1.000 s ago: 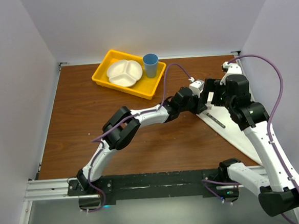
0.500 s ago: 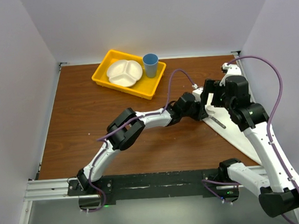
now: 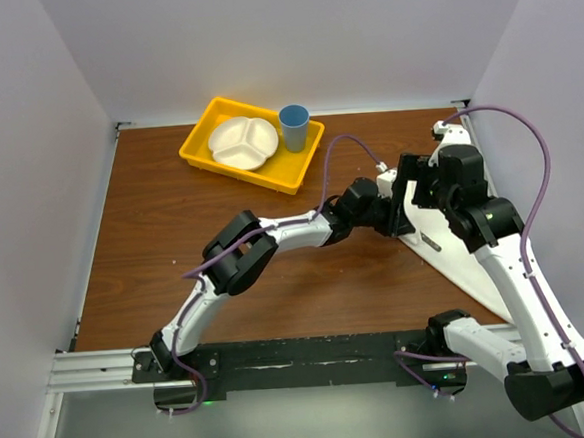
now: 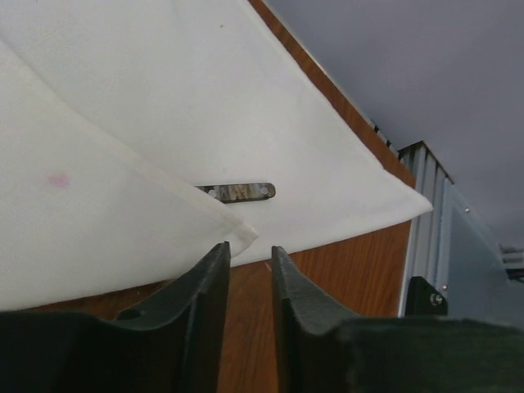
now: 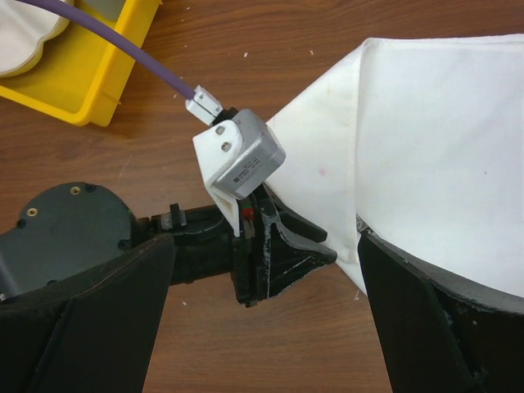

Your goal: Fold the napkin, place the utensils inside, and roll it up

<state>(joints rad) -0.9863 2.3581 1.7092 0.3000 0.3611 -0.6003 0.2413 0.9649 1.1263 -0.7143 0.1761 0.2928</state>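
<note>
This looks like a robotics lab cell: plain pale walls [image 3: 289, 39] box in a wooden bench [image 3: 163, 238], with two robot arms [image 3: 273, 235] bolted to a metal rail [image 3: 92, 370] along the frame's bottom edge.

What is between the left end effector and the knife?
A folded corner of the napkin, partly covering the knife beyond the left end effector, seen in the left wrist view.

Left pincer [image 4: 248, 255] barely parted, right pincer [image 5: 266, 315] agape
</note>
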